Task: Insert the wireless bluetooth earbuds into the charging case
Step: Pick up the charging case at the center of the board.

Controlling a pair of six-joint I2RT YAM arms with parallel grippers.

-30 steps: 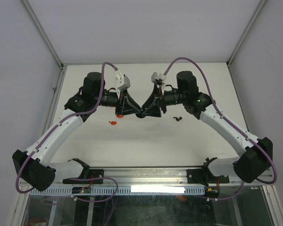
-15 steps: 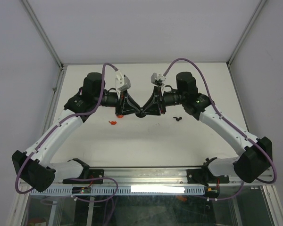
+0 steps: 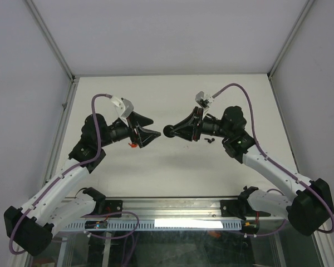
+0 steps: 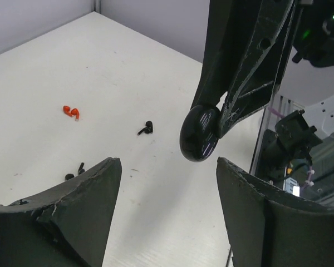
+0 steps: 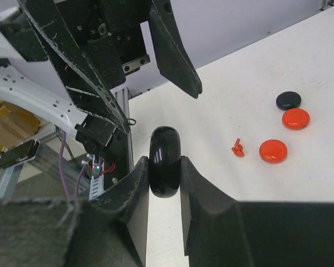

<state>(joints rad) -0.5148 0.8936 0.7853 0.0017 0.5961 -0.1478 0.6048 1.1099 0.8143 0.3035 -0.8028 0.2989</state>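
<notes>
The charging case (image 5: 165, 161), a glossy black oval shell, stands on edge between the pads of my right gripper (image 5: 165, 167), which is shut on it above the table. In the top view the case (image 3: 168, 132) hangs mid-table. My left gripper (image 3: 156, 127) stands open a little to its left, apart from it. In the left wrist view the case (image 4: 200, 133) hangs just beyond my open left gripper (image 4: 167, 167). Red earbuds (image 4: 71, 111) and black earbuds (image 4: 146, 129) lie loose on the table. One red earbud (image 5: 237, 147) shows in the right wrist view.
Two red discs (image 5: 273, 151) (image 5: 295, 118) and a black disc (image 5: 288, 100) lie on the white table beyond the red earbud. Another small black piece (image 4: 75, 169) lies by my left finger. Grey walls close the table's back and sides.
Both grippers met at the case before. My left gripper has opened, let go and drawn back left. My right gripper keeps the case in nearly the same place.
</notes>
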